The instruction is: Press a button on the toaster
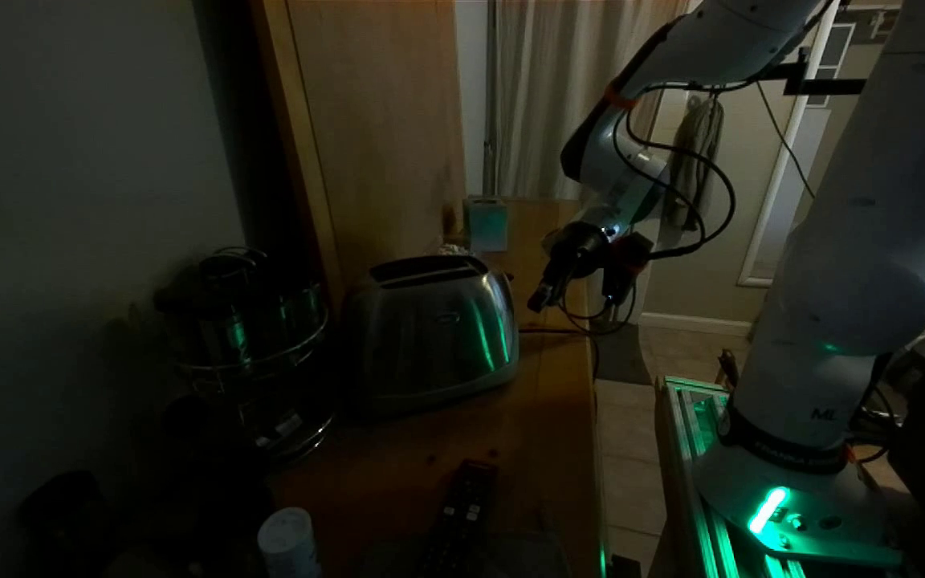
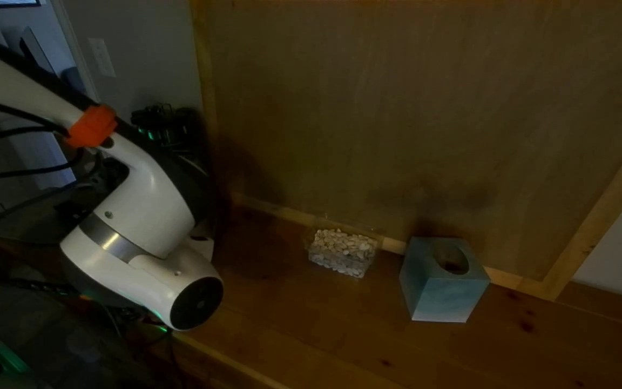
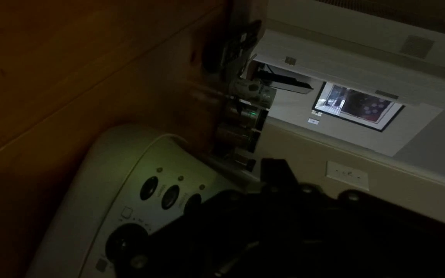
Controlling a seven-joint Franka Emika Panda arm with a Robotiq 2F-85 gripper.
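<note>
The shiny steel toaster [image 1: 430, 345] stands upright on the wooden counter, slots on top, in an exterior view. In the wrist view the control end of the toaster [image 3: 133, 162] fills the lower left. It shows several dark oval buttons, including a near one [image 3: 149, 188] and a middle one [image 3: 170, 197], and a round black knob [image 3: 126, 241]. My gripper [image 1: 540, 299] is beside the toaster's control end, apart from it. In the wrist view the dark gripper [image 3: 278, 170] looks shut, fingertips together, with nothing between them. It covers part of the control panel.
A tissue box [image 2: 446, 286] and a clear container of pale pebbles [image 2: 342, 253] stand against the wooden panel. A wire rack with dark jars [image 1: 254, 345] stands beside the toaster. A remote [image 1: 466, 506] and a white-topped jar [image 1: 287, 534] lie nearer. Cables hang by the gripper.
</note>
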